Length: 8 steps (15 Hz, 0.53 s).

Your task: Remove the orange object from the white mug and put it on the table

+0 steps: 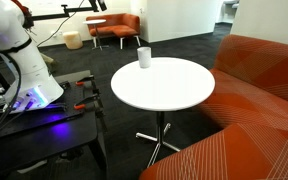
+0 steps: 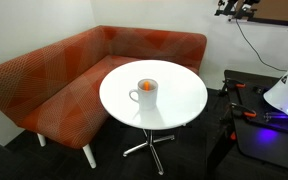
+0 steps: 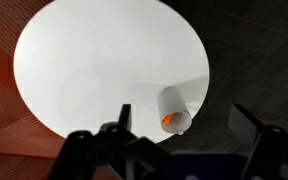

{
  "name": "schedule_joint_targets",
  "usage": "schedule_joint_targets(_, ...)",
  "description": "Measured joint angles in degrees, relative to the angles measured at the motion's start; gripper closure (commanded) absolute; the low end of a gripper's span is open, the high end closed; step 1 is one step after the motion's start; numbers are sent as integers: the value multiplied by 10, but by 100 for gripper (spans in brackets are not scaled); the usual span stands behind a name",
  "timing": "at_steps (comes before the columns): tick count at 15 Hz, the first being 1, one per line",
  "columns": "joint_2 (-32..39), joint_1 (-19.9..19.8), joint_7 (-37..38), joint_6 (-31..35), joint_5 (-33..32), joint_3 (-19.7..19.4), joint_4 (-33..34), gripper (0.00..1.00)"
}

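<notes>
The white mug (image 1: 144, 57) stands upright near the edge of the round white table (image 1: 169, 95) and shows in both exterior views (image 2: 145, 95). The orange object (image 2: 147, 85) lies inside it, and part of it shows in the mug's mouth in the wrist view (image 3: 169, 120). My gripper (image 3: 182, 112) is open and empty, high above the table, with the mug (image 3: 174, 104) far below between its fingers. In an exterior view the gripper (image 2: 239, 8) sits at the top edge, well away from the mug.
A large orange sofa (image 2: 69, 80) wraps round the table's far side (image 1: 259, 100). An orange armchair (image 1: 119, 28) and a pale stool (image 1: 72, 40) stand further back. The dark bench with the robot base (image 2: 269, 125) is beside the table.
</notes>
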Motion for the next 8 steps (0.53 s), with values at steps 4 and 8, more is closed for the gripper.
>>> schedule_joint_targets(4,0,0,0,0,0,0,0,0)
schedule_joint_targets(8,0,0,0,1,0,1,6,0)
